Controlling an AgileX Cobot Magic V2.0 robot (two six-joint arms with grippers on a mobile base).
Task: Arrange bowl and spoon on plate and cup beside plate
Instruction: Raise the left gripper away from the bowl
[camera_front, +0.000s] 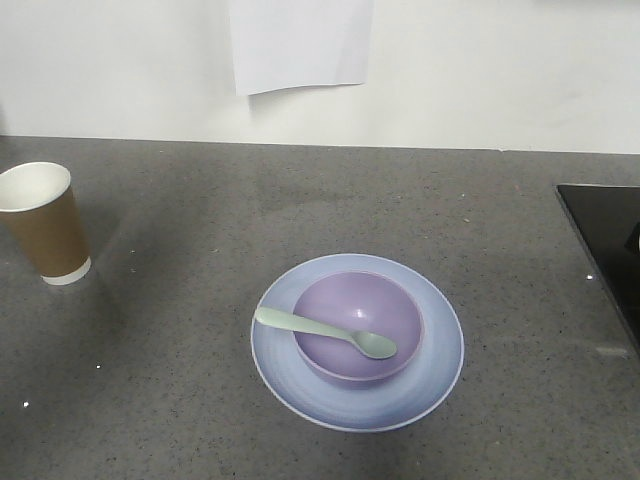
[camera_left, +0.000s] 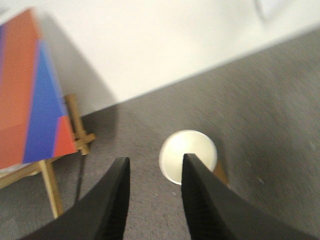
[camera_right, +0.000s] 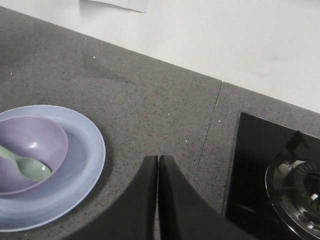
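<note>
Nearest the front camera, on the grey speckled stone countertop (camera_front: 180, 400), sits the round pale blue-lavender plate (camera_front: 420, 385), right of centre. The small glossy lilac-purple plastic bowl (camera_front: 380, 305) stands upright on the plate's middle. The short mint-green plastic spoon (camera_front: 325, 331) lies across the bowl: scoop inside toward the right, handle resting over the left rim and pointing left.

Farther back, at the far left edge, the brown paper cup (camera_front: 45, 225) with white rim and white base band stands upright, well apart from the plate.

At the right edge, a black glass hob (camera_front: 610, 240) is set into the counter. A white paper sheet (camera_front: 300, 40) hangs on the far wall.

Left wrist view (blurred): left gripper (camera_left: 154, 167) above the counter, jaws apart with an empty gap, cup mouth just beyond the right fingertip. An orange-and-blue panel on a wooden easel (camera_left: 30, 100) stands at left.

Right wrist view: right gripper (camera_right: 158, 159) jaws pressed together, nothing between, right of the plate.
</note>
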